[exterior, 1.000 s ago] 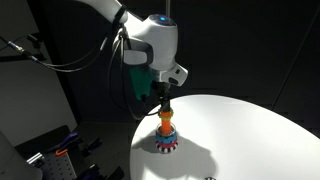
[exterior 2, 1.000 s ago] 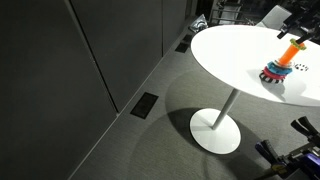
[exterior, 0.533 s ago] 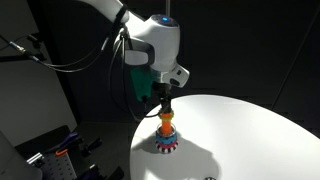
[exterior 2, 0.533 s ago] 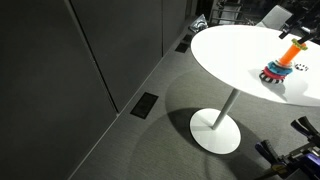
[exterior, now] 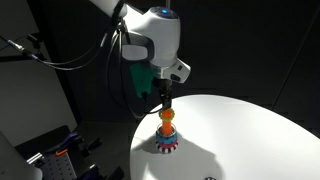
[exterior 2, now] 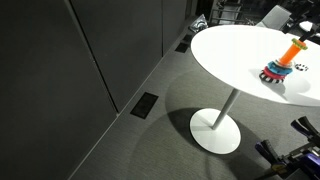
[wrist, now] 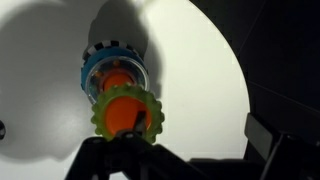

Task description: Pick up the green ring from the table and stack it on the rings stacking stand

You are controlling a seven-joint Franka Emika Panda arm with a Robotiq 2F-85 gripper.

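The green ring [wrist: 127, 112] sits around the orange peg of the rings stacking stand [wrist: 112, 70], above a blue ring [wrist: 92, 75] and the scalloped base. The stand is upright on the white table [wrist: 190, 60] in both exterior views [exterior: 166, 135] [exterior 2: 279, 66]. My gripper [exterior: 165, 98] hangs straight above the peg, open, with nothing between its fingers. In the wrist view the gripper [wrist: 198, 135] frames the bottom edge, one finger [wrist: 265, 128] showing at the right. It is apart from the ring.
A small dark object [wrist: 2, 128] lies on the table beside the stand, also seen in both exterior views [exterior 2: 302, 68] [exterior: 210, 178]. The table's rim [exterior: 140, 150] is close to the stand. Dark walls and equipment [exterior: 45, 150] surround the table.
The gripper has risen a little, straight up from the peg, still open. The green ring and the stand have not moved.
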